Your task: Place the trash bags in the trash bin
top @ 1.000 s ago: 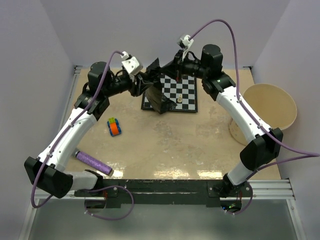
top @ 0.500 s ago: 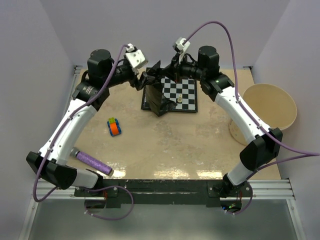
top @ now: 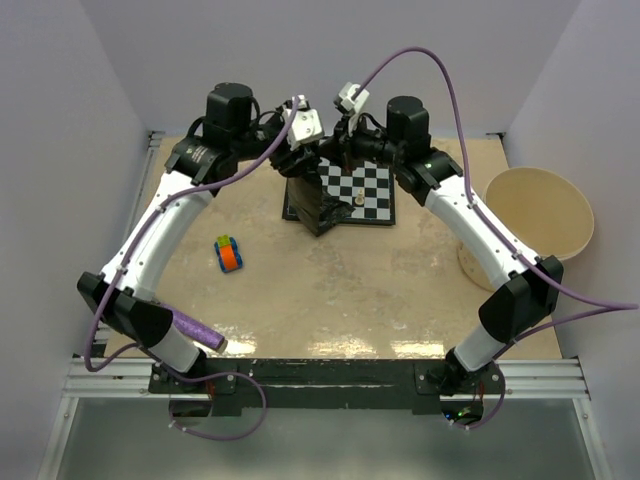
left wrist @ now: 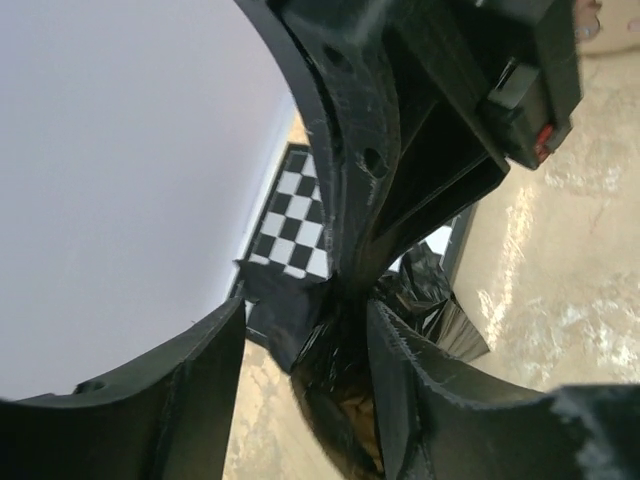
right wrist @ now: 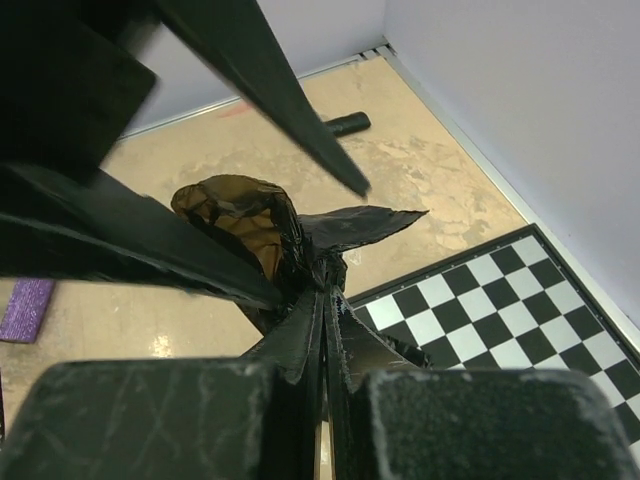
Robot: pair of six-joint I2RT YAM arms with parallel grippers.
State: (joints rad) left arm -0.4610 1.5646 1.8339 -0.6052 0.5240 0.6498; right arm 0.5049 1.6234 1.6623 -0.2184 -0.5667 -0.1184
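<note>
A glossy black trash bag [top: 315, 200] hangs crumpled over the left edge of the chessboard [top: 368, 190]. My right gripper [top: 332, 155] is shut on its top film, pinched tight in the right wrist view [right wrist: 325, 300]. My left gripper [top: 308, 157] meets it from the left with its jaws apart; in the left wrist view [left wrist: 305, 312] the bag [left wrist: 340, 385] hangs in the gap, against the right finger. A short black roll [right wrist: 345, 124] lies by the far wall. The cream-beige trash bin [top: 538, 215] stands at the right edge, away from both grippers.
A small chess piece [top: 357, 198] stands on the board beside the bag. A coloured toy car [top: 230, 253] lies left of centre. A purple textured roll [top: 190, 328] lies near the left arm's base. Walls close in at the back and sides.
My left arm has turned its gripper, keeping it close against the right one above the bag. The right gripper has barely moved, still holding the bag.
</note>
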